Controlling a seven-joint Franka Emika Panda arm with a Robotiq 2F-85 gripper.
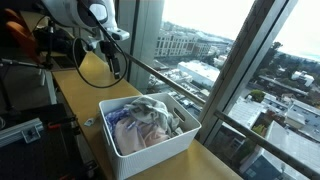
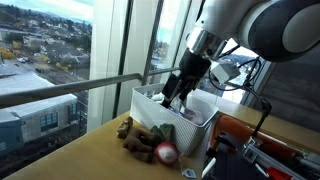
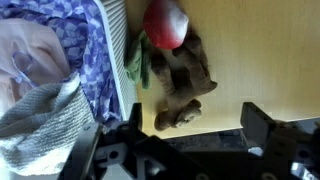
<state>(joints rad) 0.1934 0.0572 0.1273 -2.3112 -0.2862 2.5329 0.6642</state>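
Observation:
My gripper [image 3: 195,135] is open and empty, its two dark fingers framing the bottom of the wrist view. It hangs above the wooden table, beside the white basket [image 3: 115,40]. Just beyond the fingers lies a brown plush toy [image 3: 180,75] with a red ball [image 3: 165,22] and a bit of green against it. In an exterior view the gripper [image 2: 175,98] hovers over the near edge of the basket [image 2: 205,120], with the plush toy [image 2: 140,135] and red ball [image 2: 166,152] in front. In an exterior view the gripper [image 1: 116,55] is behind the basket [image 1: 150,150].
The basket holds crumpled cloths [image 1: 145,120], purple, pale pink and grey [image 3: 40,90]. The long wooden table [image 1: 90,100] runs along a big window with a metal rail [image 2: 70,90]. A small object [image 1: 88,122] lies by the basket. Cables and equipment [image 1: 25,125] stand on the inner side.

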